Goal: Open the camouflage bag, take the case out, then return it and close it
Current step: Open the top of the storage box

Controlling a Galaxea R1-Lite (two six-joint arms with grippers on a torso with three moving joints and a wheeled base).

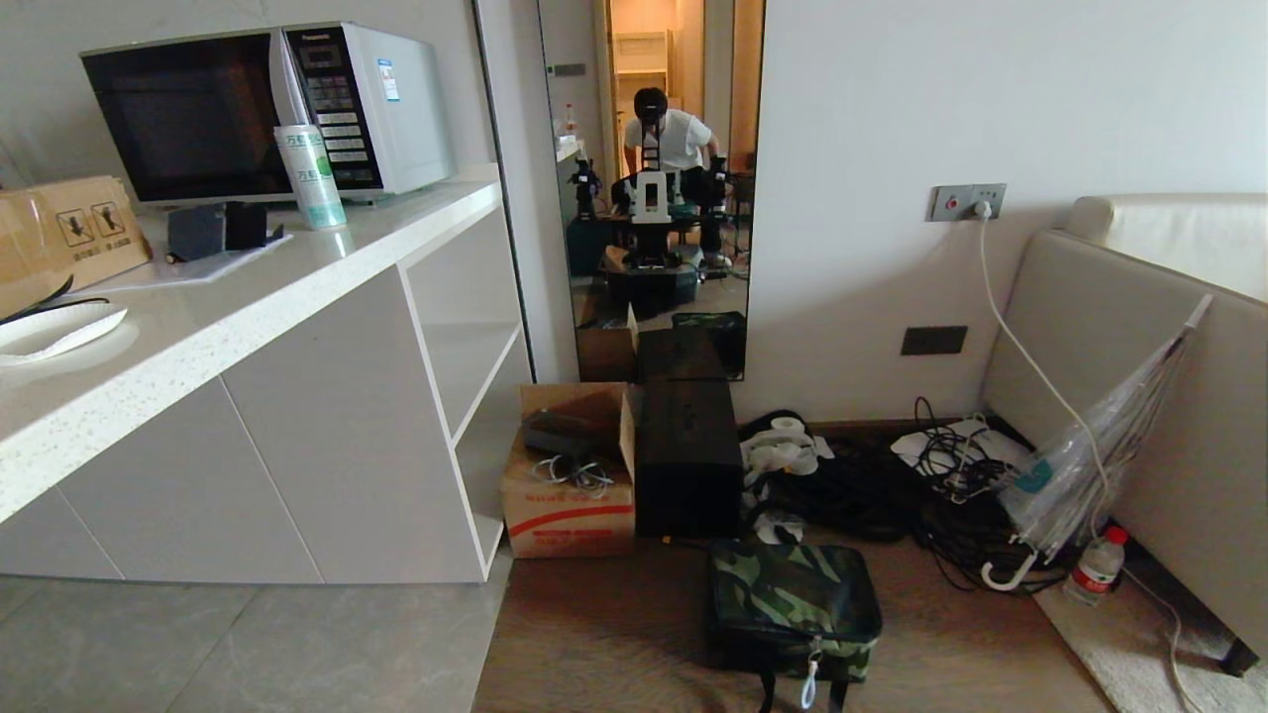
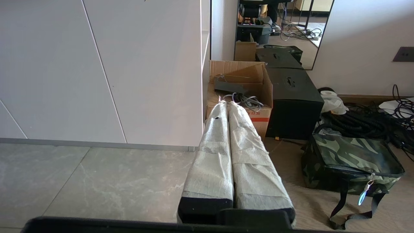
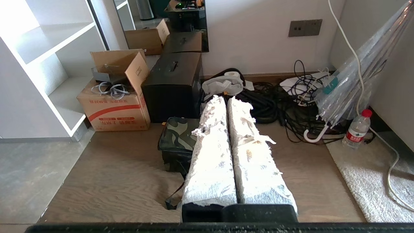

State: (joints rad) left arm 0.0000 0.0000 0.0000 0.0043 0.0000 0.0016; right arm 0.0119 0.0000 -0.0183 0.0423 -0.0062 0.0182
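Observation:
The camouflage bag (image 1: 792, 604) lies zipped shut on the wooden floor, its white zipper pull (image 1: 810, 681) hanging at the near side. The case is out of view. Neither arm shows in the head view. In the left wrist view my left gripper (image 2: 226, 103) is shut and empty, its white-wrapped fingers pressed together, with the camouflage bag (image 2: 352, 158) lying apart off to one side. My right gripper (image 3: 225, 98) is also shut with nothing in it, hanging above the floor and partly covering the camouflage bag (image 3: 178, 136).
Behind the bag stand a tall plain black box (image 1: 686, 460) and an open cardboard box (image 1: 570, 485). Tangled cables (image 1: 892, 485), an umbrella (image 1: 1090, 456) and a water bottle (image 1: 1098, 564) lie on the right by the sofa (image 1: 1139, 376). A white cabinet (image 1: 297, 446) fills the left. A mirror (image 1: 654, 198) reflects a person.

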